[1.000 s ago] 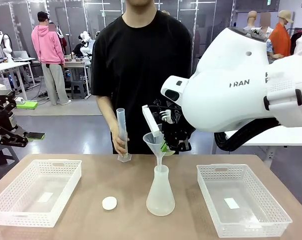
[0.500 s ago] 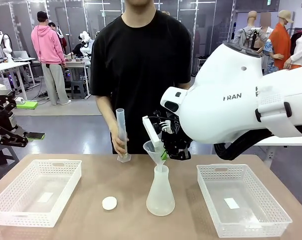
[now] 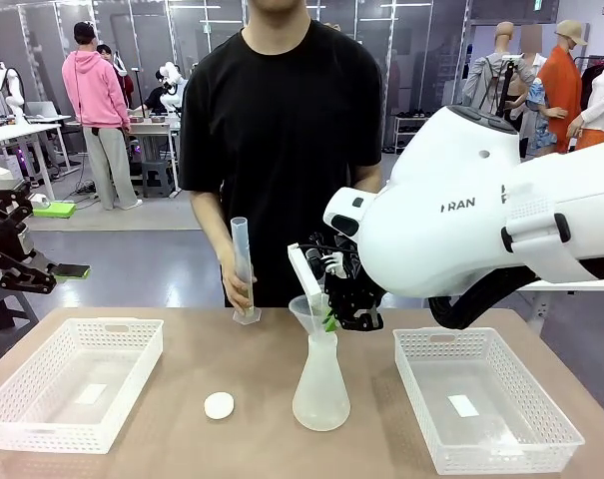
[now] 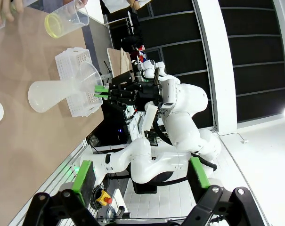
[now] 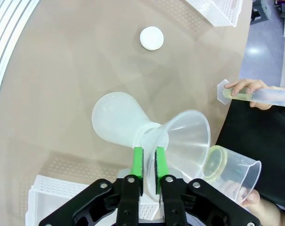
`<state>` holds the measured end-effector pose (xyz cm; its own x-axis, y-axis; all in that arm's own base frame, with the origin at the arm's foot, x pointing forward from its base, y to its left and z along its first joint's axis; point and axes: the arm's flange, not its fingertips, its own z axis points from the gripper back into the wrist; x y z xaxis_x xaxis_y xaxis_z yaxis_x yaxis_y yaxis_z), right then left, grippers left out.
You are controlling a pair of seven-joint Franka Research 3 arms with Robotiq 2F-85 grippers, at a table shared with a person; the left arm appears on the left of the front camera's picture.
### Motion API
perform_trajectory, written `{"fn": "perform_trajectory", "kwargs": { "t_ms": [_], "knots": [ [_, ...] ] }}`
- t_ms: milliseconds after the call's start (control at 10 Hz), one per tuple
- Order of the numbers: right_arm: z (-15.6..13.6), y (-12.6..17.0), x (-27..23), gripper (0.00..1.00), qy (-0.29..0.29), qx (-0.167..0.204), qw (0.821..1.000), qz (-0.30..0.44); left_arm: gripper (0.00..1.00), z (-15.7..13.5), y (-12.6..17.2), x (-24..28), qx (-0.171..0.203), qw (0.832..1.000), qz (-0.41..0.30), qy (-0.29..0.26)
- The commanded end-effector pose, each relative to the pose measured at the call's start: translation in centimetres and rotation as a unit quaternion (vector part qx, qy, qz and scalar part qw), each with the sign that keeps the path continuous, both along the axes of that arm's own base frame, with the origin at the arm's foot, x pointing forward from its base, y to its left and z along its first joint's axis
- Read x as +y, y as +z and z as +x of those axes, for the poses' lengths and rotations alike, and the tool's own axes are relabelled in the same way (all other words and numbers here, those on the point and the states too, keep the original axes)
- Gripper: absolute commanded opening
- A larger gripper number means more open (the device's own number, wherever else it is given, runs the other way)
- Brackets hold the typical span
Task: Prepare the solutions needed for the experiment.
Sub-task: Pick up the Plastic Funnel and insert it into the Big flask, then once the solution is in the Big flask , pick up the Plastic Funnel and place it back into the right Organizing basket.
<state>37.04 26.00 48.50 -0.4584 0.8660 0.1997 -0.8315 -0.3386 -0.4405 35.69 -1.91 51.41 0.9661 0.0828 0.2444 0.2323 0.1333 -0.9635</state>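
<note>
I've lowered the funnel (image 3: 305, 303) into the flask (image 3: 320, 391) mid-frame; my right gripper (image 5: 149, 156) stands narrowly parted (still pinching it? can't tell); pouring may follow.

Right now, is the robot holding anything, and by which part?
The right fingers sit at the funnel's side by the flask; whether they grip it cannot be told. The left fingers hold nothing.

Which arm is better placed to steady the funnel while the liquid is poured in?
Right. The right end effector is already beside the funnel, which sits in the neck of the flask. The left end effector hangs open, far from both.
</note>
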Motion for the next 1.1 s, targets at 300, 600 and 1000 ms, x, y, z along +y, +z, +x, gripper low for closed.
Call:
{"fn": "perform_trajectory", "kwargs": {
  "t_ms": [300,600,1000],
  "knots": [
    [-0.01,0.01,0.00,0.27,0.000,0.000,1.000,0.000,1.00,-0.11,0.14,-0.13,-0.005,1.000,-0.008,-0.004],
    [-0.01,0.01,0.00,0.27,0.000,0.000,1.000,0.000,1.00,-0.11,0.14,-0.13,-0.005,1.000,-0.008,-0.004],
    [-0.01,0.01,0.00,0.27,0.000,0.000,1.000,0.000,1.00,-0.11,0.14,-0.13,-0.005,1.000,-0.008,-0.004]
  ]
}}
